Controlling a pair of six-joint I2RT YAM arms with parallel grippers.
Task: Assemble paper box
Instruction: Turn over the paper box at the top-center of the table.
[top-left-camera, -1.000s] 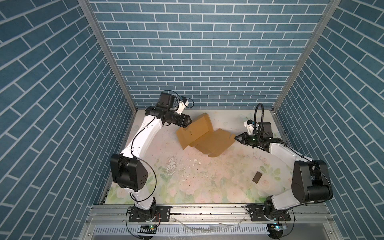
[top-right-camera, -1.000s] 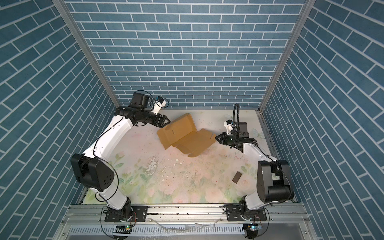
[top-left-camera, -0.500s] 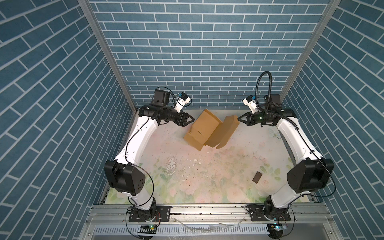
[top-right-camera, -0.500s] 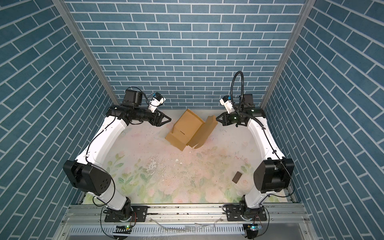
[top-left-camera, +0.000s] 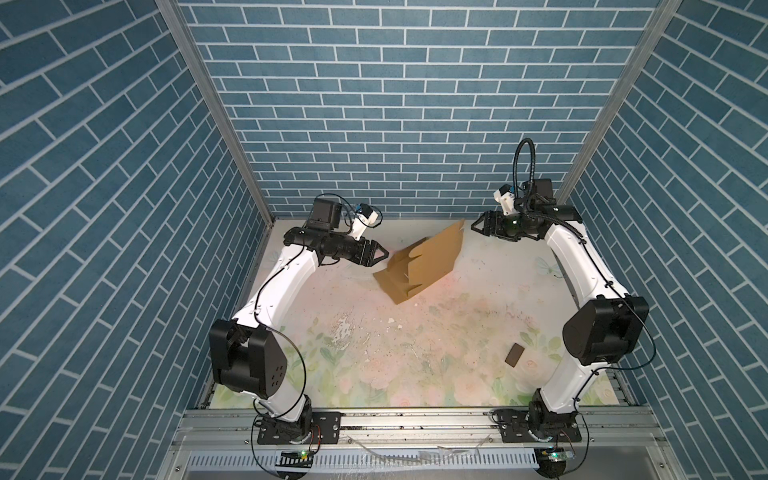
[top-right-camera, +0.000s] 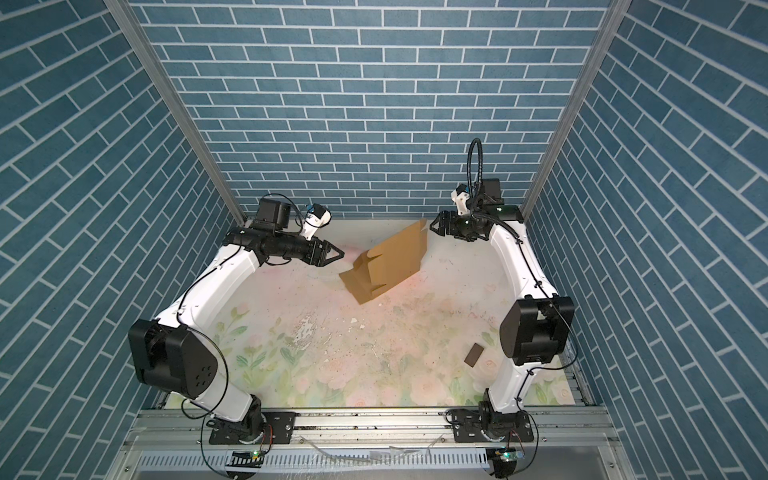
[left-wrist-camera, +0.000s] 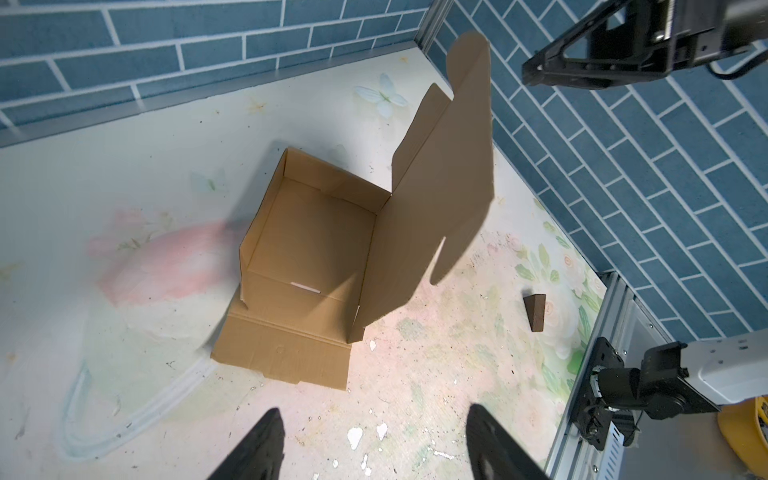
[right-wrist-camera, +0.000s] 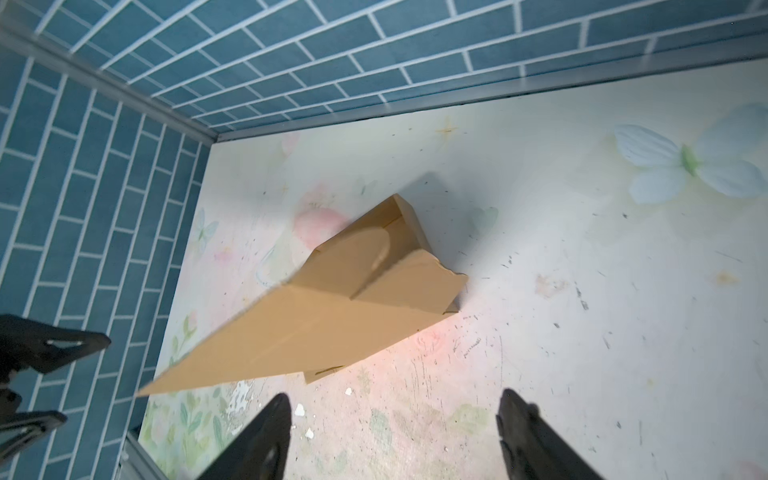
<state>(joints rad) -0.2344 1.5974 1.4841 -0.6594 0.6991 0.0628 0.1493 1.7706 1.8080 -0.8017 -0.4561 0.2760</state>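
Observation:
The paper box (top-left-camera: 419, 266) (top-right-camera: 386, 266) is tan cardboard and rests at the back middle of the table. Its tray (left-wrist-camera: 316, 249) is open, one flap (left-wrist-camera: 282, 353) lies flat on the mat, and its lid (left-wrist-camera: 440, 199) (right-wrist-camera: 332, 316) stands up at a tilt, slightly blurred. My left gripper (top-left-camera: 384, 254) (top-right-camera: 340, 254) (left-wrist-camera: 372, 411) is open just left of the box, touching nothing. Near the lid's top edge, my right gripper (top-left-camera: 476, 224) (top-right-camera: 433, 224) (right-wrist-camera: 395, 395) is open and clear of it, with nothing between its fingers.
A small dark brown chip (top-left-camera: 514, 354) (top-right-camera: 473, 355) (left-wrist-camera: 535, 311) lies on the floral mat near the right arm's base. Blue brick walls close in the back and both sides. A yellow tape roll (left-wrist-camera: 744, 424) sits beyond the table's front rail.
The right gripper lifted the lid from a low slant to upright, then opened and let it go. The left gripper moved slightly toward the front and stayed open.

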